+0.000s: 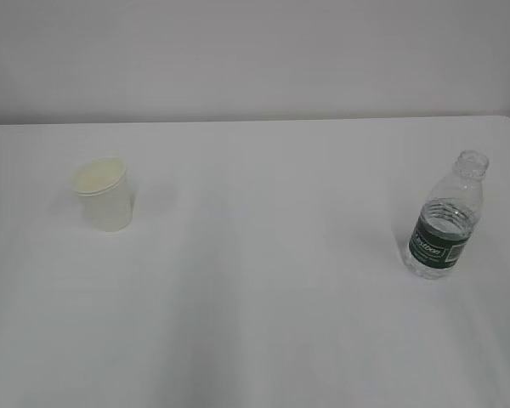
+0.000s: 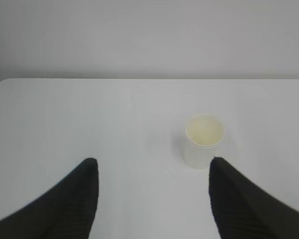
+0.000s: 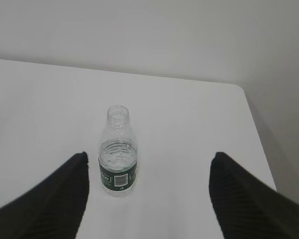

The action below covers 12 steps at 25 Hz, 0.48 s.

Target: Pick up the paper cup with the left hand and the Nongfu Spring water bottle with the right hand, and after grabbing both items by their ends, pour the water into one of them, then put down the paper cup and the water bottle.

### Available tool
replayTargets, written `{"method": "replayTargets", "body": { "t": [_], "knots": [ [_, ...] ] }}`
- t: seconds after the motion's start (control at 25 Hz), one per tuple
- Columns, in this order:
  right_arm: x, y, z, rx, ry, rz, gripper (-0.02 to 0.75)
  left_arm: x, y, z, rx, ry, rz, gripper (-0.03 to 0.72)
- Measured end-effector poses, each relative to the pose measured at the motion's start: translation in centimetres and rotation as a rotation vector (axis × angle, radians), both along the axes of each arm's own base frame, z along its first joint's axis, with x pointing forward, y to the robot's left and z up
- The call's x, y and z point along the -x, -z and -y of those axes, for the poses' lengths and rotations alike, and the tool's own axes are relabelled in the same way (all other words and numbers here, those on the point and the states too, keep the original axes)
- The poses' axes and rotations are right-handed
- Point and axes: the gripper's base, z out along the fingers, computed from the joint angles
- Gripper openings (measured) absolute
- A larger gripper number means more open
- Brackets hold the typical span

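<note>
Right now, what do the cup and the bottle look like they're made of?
The cup: apparently paper, matte white outside, pale cream inside, with a thin rolled rim. The bottle: looks like thin clear plastic, glossy and ribbed, see-through down to the water inside, with a dark green label that may be printed film.

A bare lab-style test setup: plain white table (image 1: 255,340) against a blank grey-white wall (image 1: 255,51).

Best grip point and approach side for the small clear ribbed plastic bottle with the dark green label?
Probably the small clear ribbed plastic bottle's labelled lower body, approached level from the camera side by the open right gripper. It stands upright, uncapped and part full, left of centre between the fingers, so shift left first.
</note>
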Motion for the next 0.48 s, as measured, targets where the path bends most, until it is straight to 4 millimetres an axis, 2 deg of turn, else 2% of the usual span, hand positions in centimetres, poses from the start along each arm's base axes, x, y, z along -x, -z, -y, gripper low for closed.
{"method": "replayTargets", "body": {
  "t": [0.48],
  "knots": [
    [-3.7,-0.1,-0.3,0.000,-0.004,0.020,0.573,-3.3,0.3,-0.1,-0.003,-0.014,0.035,0.494]
  ]
}}
